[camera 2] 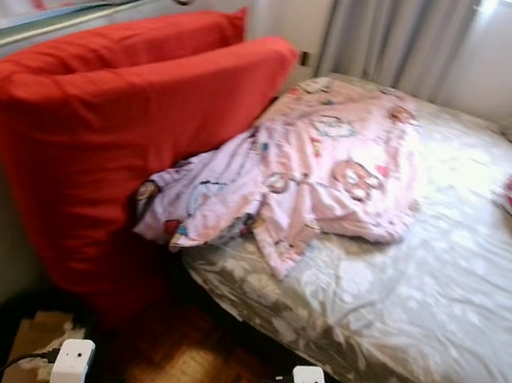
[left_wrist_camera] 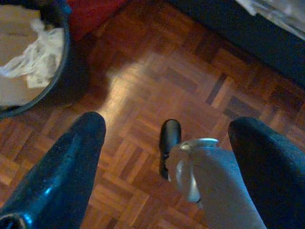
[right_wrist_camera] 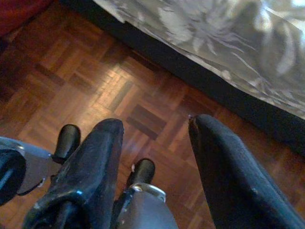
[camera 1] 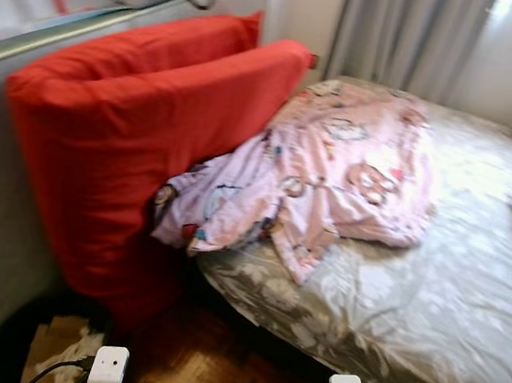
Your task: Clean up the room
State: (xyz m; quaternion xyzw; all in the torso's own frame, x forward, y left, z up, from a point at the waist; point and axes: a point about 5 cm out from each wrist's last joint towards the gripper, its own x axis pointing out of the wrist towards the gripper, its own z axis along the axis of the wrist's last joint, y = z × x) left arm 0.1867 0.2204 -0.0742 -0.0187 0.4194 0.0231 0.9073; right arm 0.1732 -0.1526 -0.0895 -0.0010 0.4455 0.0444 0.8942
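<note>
While both grippers, left (left_wrist_camera: 167, 143) and right (right_wrist_camera: 155, 138), are held spread above the floor, a crumpled pink cartoon-print blanket (camera 1: 332, 172) is draped over the grey floral bed (camera 1: 447, 297).

Red, pink and grey-floral over brown parquet

The cushions (camera 1: 142, 132) are plain red; the blanket (camera 1: 332, 177) is pale pink with cartoon prints; the bed sheet (camera 1: 429, 294) is grey with a pale floral pattern — the curtain (camera 1: 404, 33) plain grey, the floor (left_wrist_camera: 157, 90) reddish-brown parquet.

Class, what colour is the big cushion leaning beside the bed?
Red; the cushion shows best in the left eye view.
</note>
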